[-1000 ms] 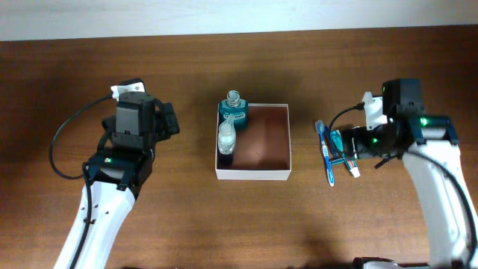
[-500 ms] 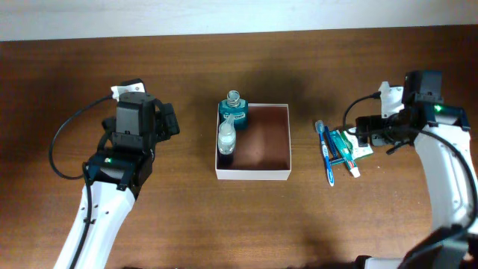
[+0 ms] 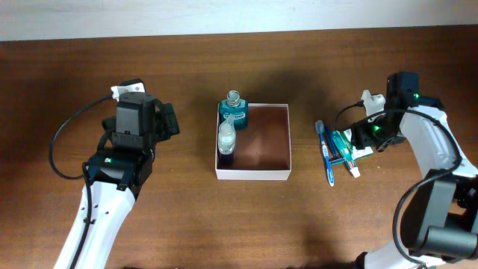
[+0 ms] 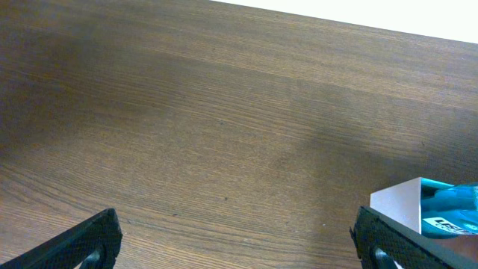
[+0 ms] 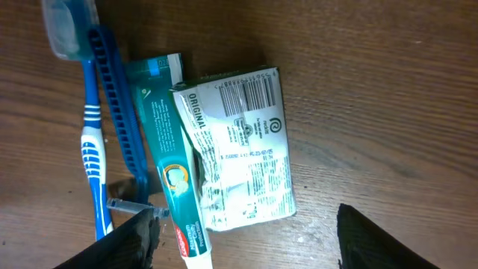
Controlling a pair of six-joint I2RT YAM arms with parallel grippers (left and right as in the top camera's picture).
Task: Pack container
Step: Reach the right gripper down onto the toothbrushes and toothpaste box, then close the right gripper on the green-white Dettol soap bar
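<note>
The container [image 3: 252, 175], a square shallow box with white walls and a reddish-brown inside, stands at mid table. A teal bottle [image 3: 234, 112] and a clear bottle [image 3: 226, 137] lie along its left side. To its right lie a blue toothbrush [image 3: 326, 153], a toothpaste tube [image 5: 175, 187] and a white printed packet [image 5: 243, 149]. My right gripper [image 5: 246, 246] hangs open just above these, its fingers either side of the tube's cap end and the packet's edge. My left gripper [image 4: 239, 250] is open over bare wood, left of the container's corner [image 4: 399, 205].
A blue comb-like piece [image 5: 119, 112] lies between the toothbrush and the tube. A pale wall runs along the table's far edge [image 3: 239, 33]. The left arm's cable [image 3: 63, 138] loops out to the left.
My right arm drew back to the right, then came in again over the toothpaste and packet, and its jaws have narrowed a little. The left arm and the container have not moved.
</note>
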